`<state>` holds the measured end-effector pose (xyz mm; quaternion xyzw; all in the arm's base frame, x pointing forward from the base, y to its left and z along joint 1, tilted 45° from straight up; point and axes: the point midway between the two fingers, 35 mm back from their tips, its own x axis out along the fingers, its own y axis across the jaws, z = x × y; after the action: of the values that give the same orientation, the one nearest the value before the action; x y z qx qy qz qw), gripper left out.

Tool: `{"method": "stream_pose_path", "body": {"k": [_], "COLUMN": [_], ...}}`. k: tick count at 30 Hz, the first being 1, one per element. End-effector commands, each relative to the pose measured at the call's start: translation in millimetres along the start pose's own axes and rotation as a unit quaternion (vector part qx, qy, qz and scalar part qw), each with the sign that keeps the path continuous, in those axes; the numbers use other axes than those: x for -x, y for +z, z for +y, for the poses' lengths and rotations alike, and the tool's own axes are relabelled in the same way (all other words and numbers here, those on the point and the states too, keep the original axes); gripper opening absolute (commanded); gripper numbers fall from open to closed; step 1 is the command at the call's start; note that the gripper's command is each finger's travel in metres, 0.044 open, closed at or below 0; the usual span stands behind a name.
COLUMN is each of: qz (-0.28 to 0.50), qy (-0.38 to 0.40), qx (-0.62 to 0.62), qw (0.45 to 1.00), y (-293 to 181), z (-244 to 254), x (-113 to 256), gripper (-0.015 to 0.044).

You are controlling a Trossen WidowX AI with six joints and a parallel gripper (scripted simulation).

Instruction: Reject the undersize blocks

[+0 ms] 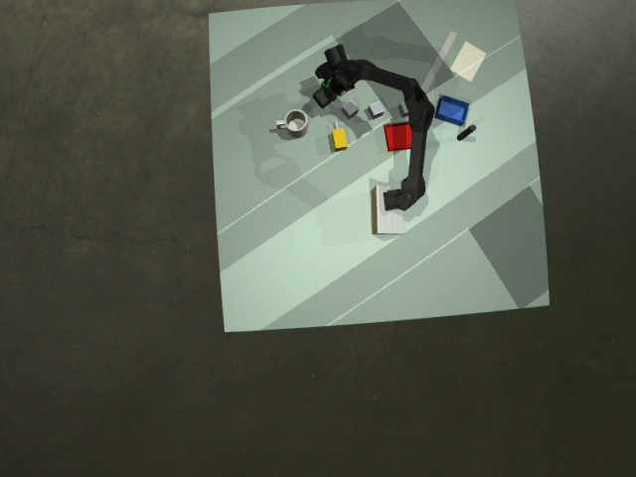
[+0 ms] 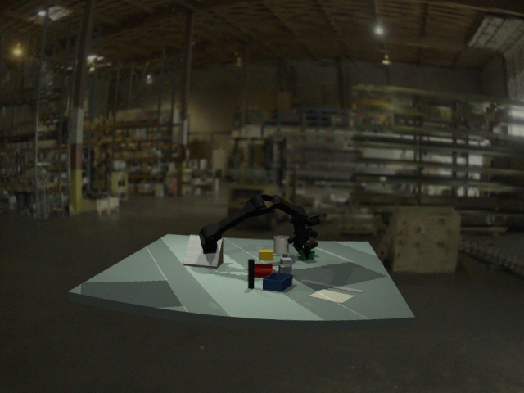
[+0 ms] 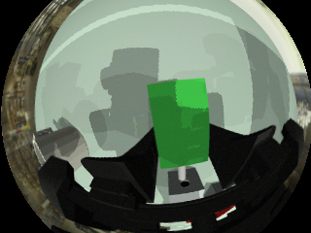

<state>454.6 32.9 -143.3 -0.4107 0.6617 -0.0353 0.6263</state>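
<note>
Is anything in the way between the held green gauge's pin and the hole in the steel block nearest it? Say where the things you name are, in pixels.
Nothing visible: in the wrist view, the green gauge [image 1: 327,83] [image 2: 312,255] [image 3: 182,126] has its pin [image 3: 182,173] pointing toward the nearest steel block's [image 1: 351,108] [image 3: 195,181] hole [image 3: 185,183].

Concrete floor [image 1: 128,385] [image 2: 169,350] | tall storage racks [image 2: 417,169] | ceiling lamps [image 2: 378,29] lit | dim warehouse
</note>
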Motion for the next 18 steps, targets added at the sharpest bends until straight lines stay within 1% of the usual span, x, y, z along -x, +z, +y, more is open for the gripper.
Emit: {"method": "stream_pose_path", "body": {"k": [1, 18], "qz": [-0.006, -0.008], "qy": [-0.003, -0.003], "qx": [-0.001, -0.001], "qw": [1.0, 1.0], "y": [-0.2, -4.5], "z": [-3.5, -5.3], "x": [3.8, 5.5], "gripper": [0.0, 0.0]}}
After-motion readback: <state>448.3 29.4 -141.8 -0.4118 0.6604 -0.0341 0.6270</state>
